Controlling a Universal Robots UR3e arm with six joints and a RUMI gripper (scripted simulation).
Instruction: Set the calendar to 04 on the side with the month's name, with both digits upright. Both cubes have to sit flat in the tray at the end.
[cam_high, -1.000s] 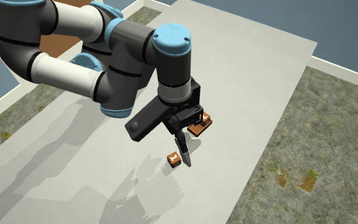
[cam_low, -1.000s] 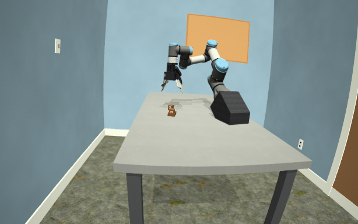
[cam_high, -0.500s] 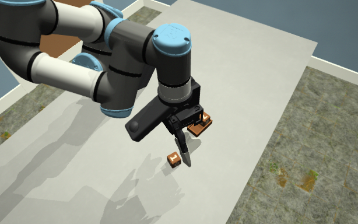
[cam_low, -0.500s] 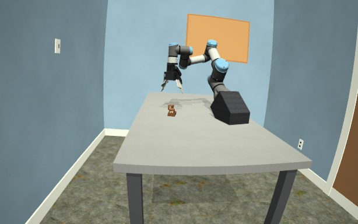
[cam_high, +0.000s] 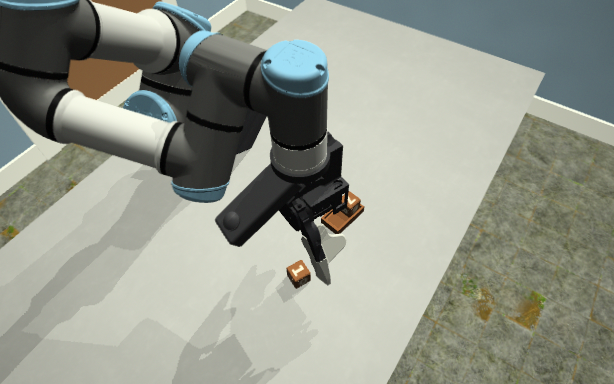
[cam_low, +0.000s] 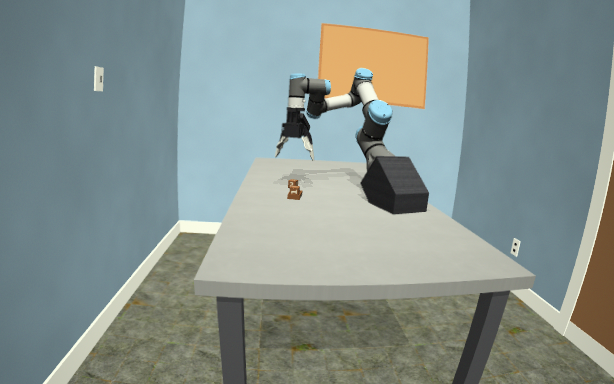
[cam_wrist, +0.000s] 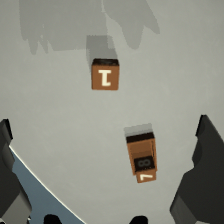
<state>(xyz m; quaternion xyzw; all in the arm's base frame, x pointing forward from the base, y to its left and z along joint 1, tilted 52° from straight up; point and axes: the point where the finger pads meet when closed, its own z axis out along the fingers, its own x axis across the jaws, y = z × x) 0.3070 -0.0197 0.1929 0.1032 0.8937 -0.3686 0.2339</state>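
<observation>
- Jaws, one pair: released, spread wide with nothing between them, raised above the bench (cam_high: 415, 150) (cam_low: 350, 250) (cam_wrist: 50, 90); pale fingertips (cam_high: 324, 272) (cam_low: 308, 148) directed downward.
- Loose cube (cam_high: 298, 274) (cam_low: 292, 183) (cam_wrist: 105, 76), one: brown; pale numeral 1 on the uppermost face, a dark side also showing. Located on the bench, outside the tray and apart from it.
- Tray (cam_high: 338, 223) (cam_low: 294, 197) (cam_wrist: 141, 145), one: brown, shallow, rimmed, resting on the bench; occupied at one end, its other portion vacant.
- Seated cube (cam_high: 352, 204) (cam_low: 295, 190) (cam_wrist: 144, 164), one: brown, standing in the tray; pale 7 on top, an 8 on the dark side facing the vacant portion. Partly covered by the gripper body in the top view.
- Calendar setting: incomplete, with only one of two cubes in the tray. Month's name: not legible in these views.
- Arm (cam_high: 299, 117) (cam_low: 375, 122), one: dark grey and white with light blue caps; wrist upright over the bench.
- Pedestal (cam_low: 410, 187), one: black, angular, at the bench's side.
- Board (cam_low: 375, 60), one: orange, mounted on the wall behind the arm.
</observation>
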